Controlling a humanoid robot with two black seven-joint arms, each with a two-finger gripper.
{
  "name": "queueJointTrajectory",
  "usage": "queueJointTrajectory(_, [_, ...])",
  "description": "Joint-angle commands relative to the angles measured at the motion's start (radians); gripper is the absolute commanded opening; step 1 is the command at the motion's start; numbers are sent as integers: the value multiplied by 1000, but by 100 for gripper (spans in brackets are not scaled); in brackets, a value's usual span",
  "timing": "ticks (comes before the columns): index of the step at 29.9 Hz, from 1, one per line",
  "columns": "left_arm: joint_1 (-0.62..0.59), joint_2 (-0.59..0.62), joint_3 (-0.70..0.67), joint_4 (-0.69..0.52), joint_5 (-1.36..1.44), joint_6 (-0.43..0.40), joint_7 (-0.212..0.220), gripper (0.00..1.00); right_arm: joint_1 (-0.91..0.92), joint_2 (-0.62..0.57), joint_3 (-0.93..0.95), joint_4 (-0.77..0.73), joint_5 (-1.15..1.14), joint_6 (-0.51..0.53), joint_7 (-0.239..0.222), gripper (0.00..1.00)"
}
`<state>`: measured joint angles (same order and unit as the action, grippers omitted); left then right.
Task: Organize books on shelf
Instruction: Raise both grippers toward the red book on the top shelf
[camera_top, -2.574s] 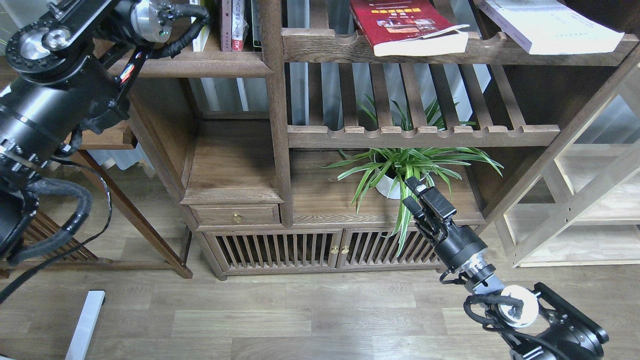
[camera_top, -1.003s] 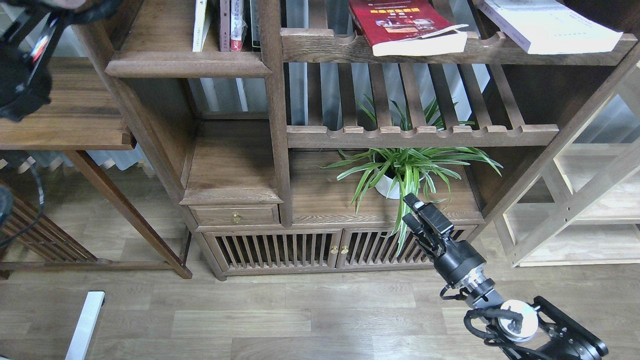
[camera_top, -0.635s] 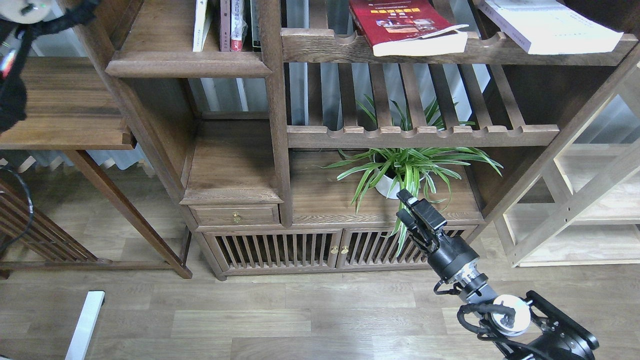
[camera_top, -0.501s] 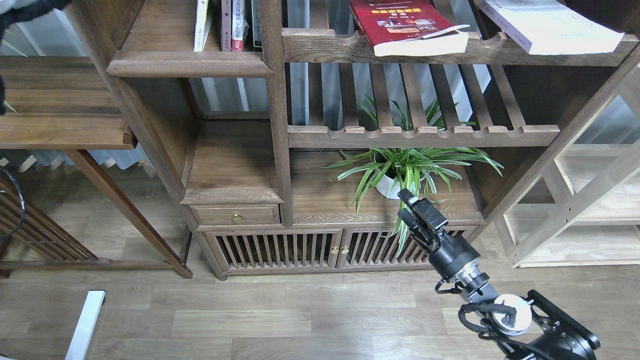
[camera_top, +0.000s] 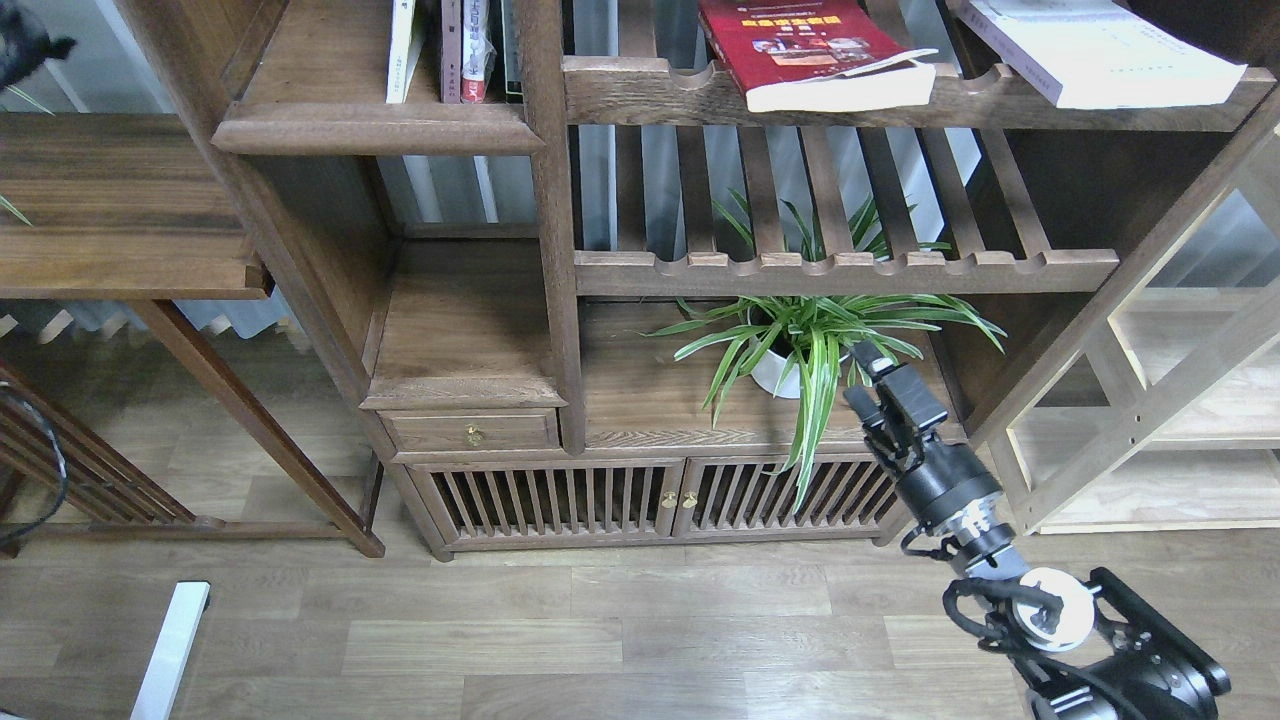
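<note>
Much of the upper bookcase is cut off by the top edge of the head view. Of the upright books (camera_top: 452, 50) on the shelf (camera_top: 375, 125), only the lower parts are seen: a pale white one at the left, then a red-and-white spine, then a dark one pressed against the post; their covers and titles cannot be made out. The shelf itself is a solid dark brown board with a rounded moulded front edge, at the upper left of the bookcase.

A red book (camera_top: 815, 55) with small photos on its cover is laid flat on the top slatted rack (camera_top: 900, 100), its white page block overhanging the scalloped front rail. A pale white-lilac book (camera_top: 1100, 50) is laid flat on the same rack further right, its far end cropped.

Of the left arm only a dark scrap (camera_top: 25, 50) is seen at the top left corner and a loop of its black cable at the left edge; its gripper is out of view.

The right gripper (camera_top: 868, 382) is held in front of the spider plant (camera_top: 815, 345), beside its white pot, and is empty. Its dark fingers are seen lengthwise, pointing up and left, with a gap between them: it is open.
</note>
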<state>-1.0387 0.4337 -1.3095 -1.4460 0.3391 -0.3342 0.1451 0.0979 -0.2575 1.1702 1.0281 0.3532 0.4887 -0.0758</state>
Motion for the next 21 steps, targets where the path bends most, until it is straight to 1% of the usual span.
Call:
queueJointTrajectory(1, [87, -10, 3, -1, -80, -135, -74, 50, -1, 26, 57, 10, 7, 0, 4, 97])
queueJointTrajectory(2, [109, -10, 3, -1, -101, -154, -81, 50, -1, 36, 71, 12, 7, 0, 5, 97])
queueJointTrajectory(5, [158, -19, 7, -1, -176, -154, -85, 50, -6, 67, 115, 46, 7, 0, 5, 98])
queueJointTrajectory(8, [209, -55, 18, 9, -264, -154, -84, 50, -9, 83, 137, 75, 7, 0, 5, 99])
queueJointTrajectory(10, [252, -94, 18, 13, -296, -154, -84, 53, -6, 95, 143, 87, 7, 0, 5, 99])
queueJointTrajectory(12, [314, -125, 19, 13, -298, -154, -84, 59, 11, 109, 144, 89, 7, 0, 4, 99])
queueJointTrajectory(14, [359, -151, 18, 13, -304, -154, -85, 62, 41, 125, 141, 89, 6, 0, 4, 98])
queueJointTrajectory(18, [400, -211, 19, 27, -304, -154, -84, 80, 78, 144, 132, 89, 0, 0, 2, 98])
queueJointTrajectory(19, [414, -228, 24, 30, -304, -154, -82, 82, 88, 142, 131, 89, -3, 0, 1, 98])
queueJointTrajectory(21, [454, -263, 44, 30, -304, -154, -82, 83, 108, 135, 129, 87, -10, 0, 1, 98])
